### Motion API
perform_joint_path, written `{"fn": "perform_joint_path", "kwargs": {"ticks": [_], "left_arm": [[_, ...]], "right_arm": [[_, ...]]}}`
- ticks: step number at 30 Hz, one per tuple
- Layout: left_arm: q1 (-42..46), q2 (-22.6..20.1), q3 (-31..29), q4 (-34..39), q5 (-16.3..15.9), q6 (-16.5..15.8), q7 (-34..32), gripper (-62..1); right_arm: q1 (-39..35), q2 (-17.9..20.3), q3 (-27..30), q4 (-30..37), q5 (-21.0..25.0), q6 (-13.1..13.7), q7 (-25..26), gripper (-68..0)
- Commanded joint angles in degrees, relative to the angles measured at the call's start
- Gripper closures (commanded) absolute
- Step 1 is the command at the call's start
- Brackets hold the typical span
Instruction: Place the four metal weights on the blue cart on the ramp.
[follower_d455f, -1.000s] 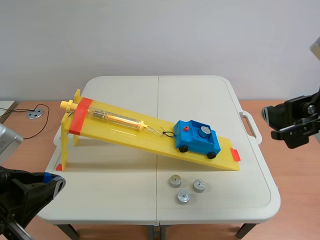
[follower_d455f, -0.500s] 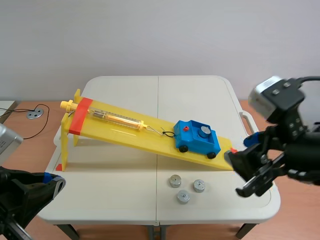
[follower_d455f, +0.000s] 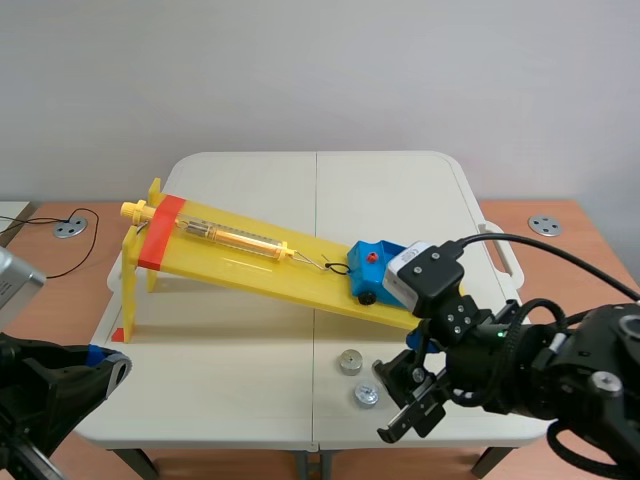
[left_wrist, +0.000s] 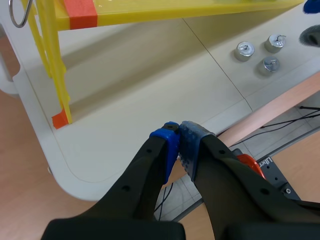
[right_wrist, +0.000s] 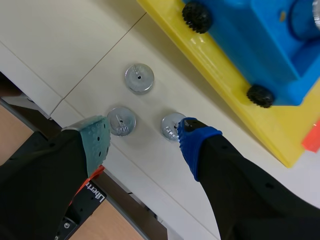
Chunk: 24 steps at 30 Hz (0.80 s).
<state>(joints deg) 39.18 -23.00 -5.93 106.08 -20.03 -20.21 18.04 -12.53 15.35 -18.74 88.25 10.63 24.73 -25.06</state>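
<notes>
The blue cart sits low on the yellow ramp, half hidden in the scene view behind the right arm's wrist. One metal weight lies in the cart's tray. Three more weights lie on the table below the ramp. My right gripper hovers open over the nearer two, its blue fingertip beside one. In the scene view two weights show beside that gripper. My left gripper is shut on nothing off the table's near left corner.
A clear spring scale lies along the ramp, tied to the cart by a cord. The ramp's tall legs stand at the left. The loose weights lie close to the table's front edge. A table handle sticks out at right.
My right arm has swung in from the right edge and come down over the three loose weights, now covering part of the cart. The left arm has stayed still.
</notes>
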Motion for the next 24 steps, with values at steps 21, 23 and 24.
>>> {"fn": "perform_joint_path", "kwargs": {"ticks": [21, 23, 24], "left_arm": [[-1.3, 0.4, -0.9, 4.2, -4.4, -1.2, -4.9, -3.1], [-1.3, 0.4, -0.9, 4.2, -4.4, -1.2, -4.9, -3.2], [-1.3, 0.4, -0.9, 4.2, -4.4, -1.2, -4.9, -3.2]], "right_arm": [[8.0, -3.7, -5.4, -4.6, -3.3, -4.2, 11.0, -30.3], [8.0, -3.7, -5.4, -5.3, -3.4, -4.2, 11.4, -28.6], [8.2, -3.7, -5.5, -5.8, -3.4, -4.2, 11.5, -27.8]]}}
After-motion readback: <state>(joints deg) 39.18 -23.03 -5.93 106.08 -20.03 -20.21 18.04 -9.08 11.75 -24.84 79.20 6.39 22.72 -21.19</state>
